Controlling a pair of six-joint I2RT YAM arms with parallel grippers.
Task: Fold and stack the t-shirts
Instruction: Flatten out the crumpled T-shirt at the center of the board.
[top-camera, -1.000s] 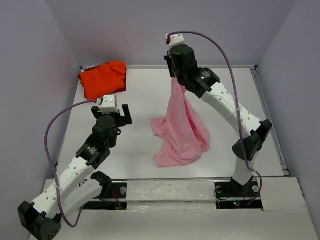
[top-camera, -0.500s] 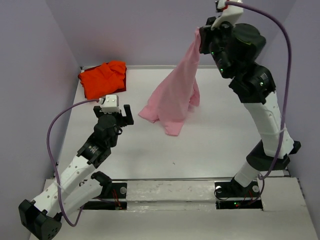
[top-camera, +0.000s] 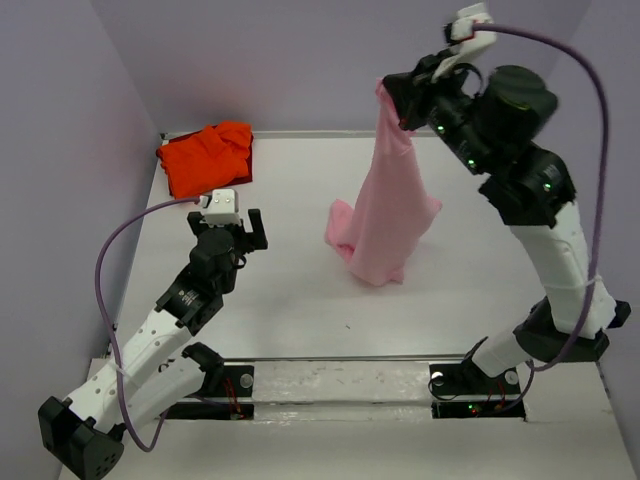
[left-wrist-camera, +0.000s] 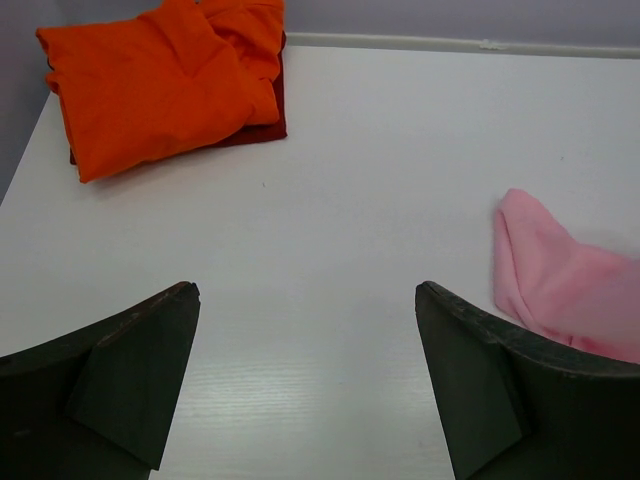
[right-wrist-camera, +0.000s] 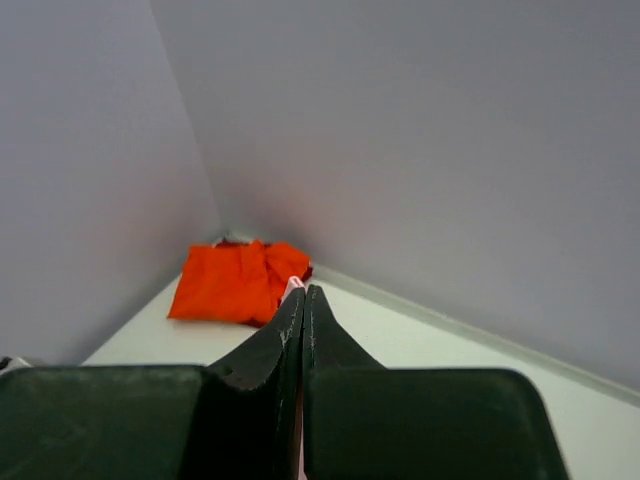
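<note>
The light pink t-shirt (top-camera: 388, 205) hangs from my right gripper (top-camera: 391, 98), which is shut on its top edge and raised high above the table; its lower end bunches on the table. In the right wrist view the gripper (right-wrist-camera: 303, 292) is closed, with a sliver of pink cloth (right-wrist-camera: 293, 287) at the tips. The orange-red t-shirt (top-camera: 205, 156) lies folded at the far left corner; it also shows in the left wrist view (left-wrist-camera: 165, 80) and the right wrist view (right-wrist-camera: 235, 282). My left gripper (top-camera: 247, 228) is open and empty, low over the table left of the pink shirt (left-wrist-camera: 560, 285).
The white table (top-camera: 300, 300) is enclosed by purple walls (top-camera: 60, 150) on the left, back and right. A raised rail (top-camera: 540, 230) runs along the table's right edge. The arm bases stand at the near edge.
My right gripper lifted the pink t-shirt high off the table, then swung it so it now hangs straighter and further right. The left arm has not moved.
</note>
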